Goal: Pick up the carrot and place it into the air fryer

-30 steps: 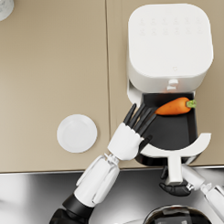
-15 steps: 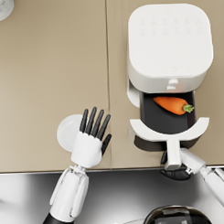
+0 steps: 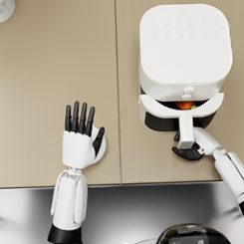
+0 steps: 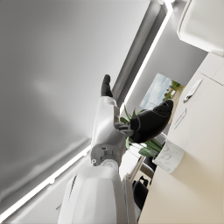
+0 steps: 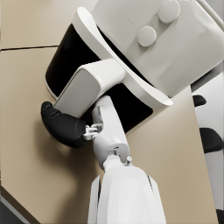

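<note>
Beige panels make up the bench (image 3: pixel 52 71), with a steel strip along its near edge. At the far left corner, part of a marbled white cup (image 3: pixel 0 8) is seen. Further right, the left robot hand (image 3: pixel 80 138) is held flat above a small white plate (image 3: pixel 101 144), its fingers spread and straight, with nothing gripped; the plate is mostly covered by it. In the left wrist view the same robot hand (image 4: pixel 131 122) is shown raised and empty, with the cup (image 4: pixel 169 156) and a green plant behind it.

On the right of the bench stands the white air fryer (image 3: pixel 184 52). Its drawer (image 3: pixel 163 110) is pulled out only a little, and the carrot (image 3: pixel 184 105) is seen inside it as a small orange patch with a touch of green, just under the fryer body. The drawer's handle (image 3: pixel 185 131) is gripped at its outer end by the right robot hand (image 3: pixel 189 150), dark fingers being wrapped around it; this is confirmed in the right wrist view, where the robot hand (image 5: pixel 65 127) is closed on the handle (image 5: pixel 87 85). The carrot thus lies just beyond the right robot hand, along the handle, and well apart from the left robot hand.
</note>
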Controlling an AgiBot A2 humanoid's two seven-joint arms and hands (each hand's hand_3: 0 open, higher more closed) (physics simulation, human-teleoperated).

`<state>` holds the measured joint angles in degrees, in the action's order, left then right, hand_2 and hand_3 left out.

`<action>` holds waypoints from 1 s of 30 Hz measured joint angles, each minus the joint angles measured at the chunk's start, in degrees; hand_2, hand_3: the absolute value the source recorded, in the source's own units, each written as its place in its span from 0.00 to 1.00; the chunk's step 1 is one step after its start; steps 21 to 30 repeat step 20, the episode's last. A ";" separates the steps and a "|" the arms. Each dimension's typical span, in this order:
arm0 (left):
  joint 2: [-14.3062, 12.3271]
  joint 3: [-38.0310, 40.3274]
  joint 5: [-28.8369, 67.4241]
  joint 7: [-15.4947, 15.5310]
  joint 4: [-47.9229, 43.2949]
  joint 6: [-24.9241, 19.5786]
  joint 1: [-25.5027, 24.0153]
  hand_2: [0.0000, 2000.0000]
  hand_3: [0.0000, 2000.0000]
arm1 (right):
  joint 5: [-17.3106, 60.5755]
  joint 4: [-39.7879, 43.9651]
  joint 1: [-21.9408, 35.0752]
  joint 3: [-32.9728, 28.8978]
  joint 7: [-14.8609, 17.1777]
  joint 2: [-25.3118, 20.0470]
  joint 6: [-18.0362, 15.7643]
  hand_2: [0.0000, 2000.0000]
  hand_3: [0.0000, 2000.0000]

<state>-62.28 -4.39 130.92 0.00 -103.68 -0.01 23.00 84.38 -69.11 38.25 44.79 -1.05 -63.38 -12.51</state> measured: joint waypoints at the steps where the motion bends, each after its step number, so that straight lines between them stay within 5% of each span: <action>1: -0.37 -0.24 0.00 0.00 0.42 0.00 0.61 0.00 0.00 | 0.01 2.19 1.30 0.26 -0.10 -1.01 0.43 1.00 1.00; 8: -1.97 -0.10 -0.01 0.00 1.70 0.00 2.32 0.00 0.00 | -0.01 15.20 9.68 3.40 -0.34 -5.90 0.47 1.00 1.00; 14: -2.40 0.24 -0.01 0.00 2.50 0.00 2.07 0.00 0.00 | -0.04 16.45 8.41 -1.38 -0.43 -7.97 -2.84 1.00 1.00; 30: -2.46 0.30 -0.01 0.00 2.62 0.00 2.04 0.00 0.00 | -0.03 16.59 8.20 -2.05 -0.51 -8.24 -3.27 1.00 1.00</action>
